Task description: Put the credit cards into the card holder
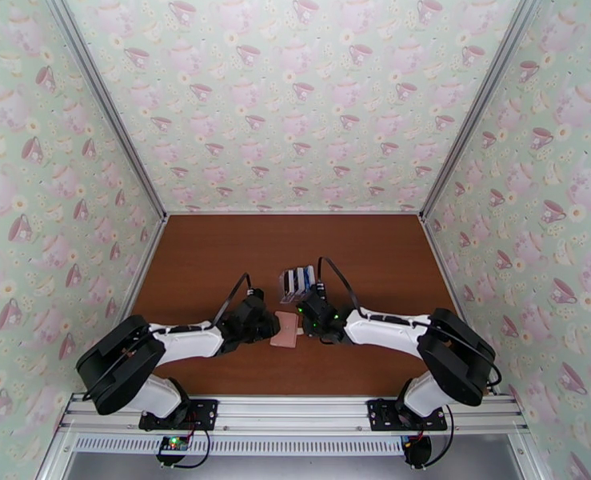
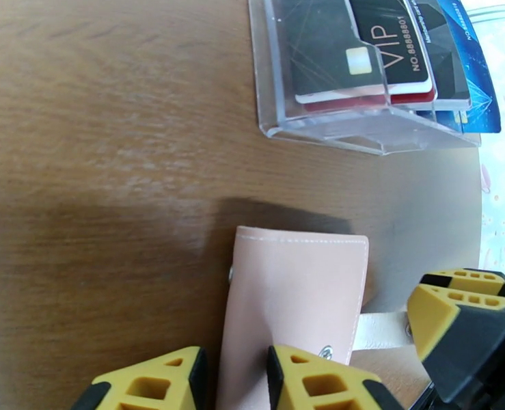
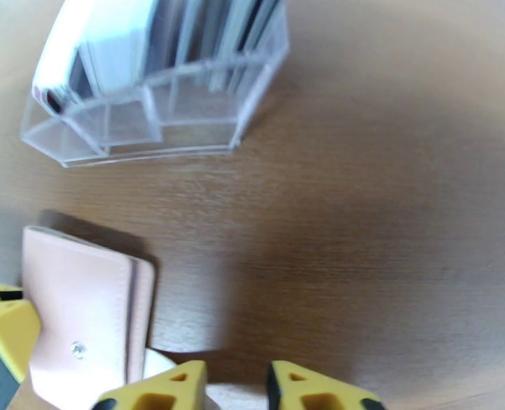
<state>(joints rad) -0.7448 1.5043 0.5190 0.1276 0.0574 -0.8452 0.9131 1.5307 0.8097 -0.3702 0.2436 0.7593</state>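
card holder (image 2: 293,288) (folded), credit cards (image 2: 382,49) — in rack (image 2: 361,128)

1. I see a brown wood-grain table (image 1: 215,258) with a dull sheen, running back to the patterned walls.
2. The pink card holder (image 1: 285,330) sits on it near the middle of the near half, folded shut, its small snap facing up. I cannot tell whether it lies fully flat.
3. Just beyond it, apart from it, a clear rack (image 1: 297,283) stands on the wood with the credit cards (image 2: 378,42) upright in its slots.
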